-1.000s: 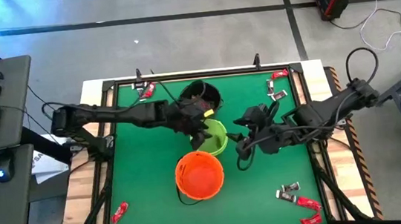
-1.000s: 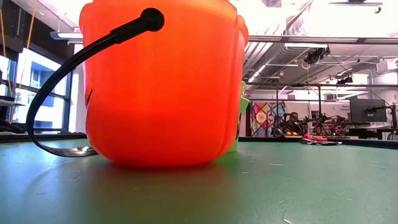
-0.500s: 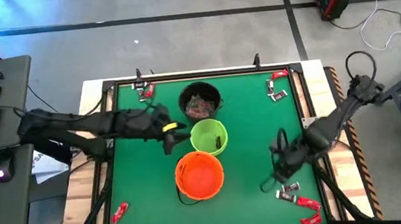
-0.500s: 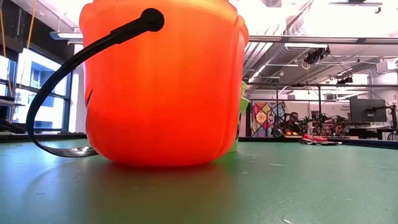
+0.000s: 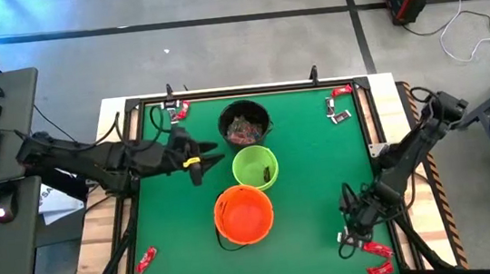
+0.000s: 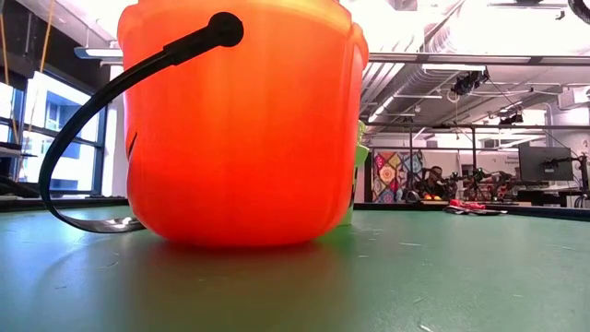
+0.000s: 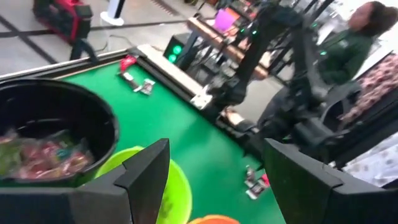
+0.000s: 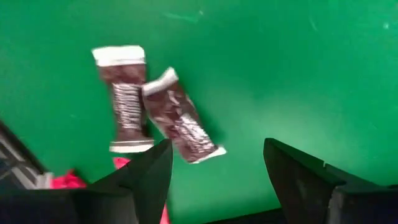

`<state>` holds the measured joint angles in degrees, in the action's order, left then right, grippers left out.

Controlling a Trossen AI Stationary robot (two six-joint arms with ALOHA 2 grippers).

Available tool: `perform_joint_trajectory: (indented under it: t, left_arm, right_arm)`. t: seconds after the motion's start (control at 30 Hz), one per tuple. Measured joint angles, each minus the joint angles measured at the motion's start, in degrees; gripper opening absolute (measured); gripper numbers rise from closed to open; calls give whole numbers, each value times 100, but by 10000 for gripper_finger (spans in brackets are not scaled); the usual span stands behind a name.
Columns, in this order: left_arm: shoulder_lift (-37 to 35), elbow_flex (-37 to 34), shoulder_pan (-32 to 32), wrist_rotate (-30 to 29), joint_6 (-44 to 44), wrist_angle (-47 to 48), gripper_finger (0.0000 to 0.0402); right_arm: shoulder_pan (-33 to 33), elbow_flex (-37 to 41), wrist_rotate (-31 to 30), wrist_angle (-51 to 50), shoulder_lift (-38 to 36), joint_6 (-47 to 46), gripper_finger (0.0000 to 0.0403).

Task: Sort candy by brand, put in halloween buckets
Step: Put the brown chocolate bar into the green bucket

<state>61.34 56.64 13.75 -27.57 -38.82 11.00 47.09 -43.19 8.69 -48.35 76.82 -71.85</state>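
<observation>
On the green worktop [image 5: 172, 227] three buckets stand close together near the middle: the black bucket [image 5: 244, 123] farthest back, the lime green bucket [image 5: 255, 168] just in front of it, and the orange bucket [image 5: 244, 215] nearest, touching or almost touching the green one. The black bucket holds a heap of wrapped candy [image 7: 43, 155], red and clear. A single dark piece [image 5: 267, 171] lies inside the green bucket.

The left claw [image 5: 204, 163] hovers just left of the green and black buckets, its fingers spread wide with nothing between them.

The right claw [image 5: 351, 233] is down at the near right corner of the worktop, fingers wide apart and empty, right over two dark brown candy pieces [image 8: 155, 118] that lie side by side and touch at one end. A red candy [image 8: 134, 171] lies just beside them, and another red piece [image 5: 380, 271] sits at the near right edge.

More candy lies loose: a few pieces at the far right corner [image 5: 339, 101], some at the far left corner [image 5: 177, 111], and one red piece [image 5: 146, 257] near the front left.

In the low view the orange bucket fills the picture, its black handle [image 6: 120, 101] hanging down to the left.
</observation>
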Motion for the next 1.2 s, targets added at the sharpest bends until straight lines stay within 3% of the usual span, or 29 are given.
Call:
perform_joint_trajectory:
  t: [0.17,0.47,0.83,0.93,1.07,1.2]
  left_arm:
    - [2,0,247,-265,1,-168,246]
    - [52,0,561,-1020,-24,-138,246]
    - [52,0,720,-1279,-314,-62,246]
    - [52,0,720,-1286,-361,-156,246]
    - [15,0,720,-1399,-470,-799,246]
    - [-91,0,721,-1406,-69,-1561,246]
  right_arm:
    - [214,200,118,259,13,527,245]
    - [648,207,-376,649,99,1243,221]
    - [820,180,-405,761,929,1258,209]
    - [813,175,-422,730,1001,894,205]
    - [791,56,-440,526,1017,422,160]
    - [793,-268,-482,108,1040,377,64]
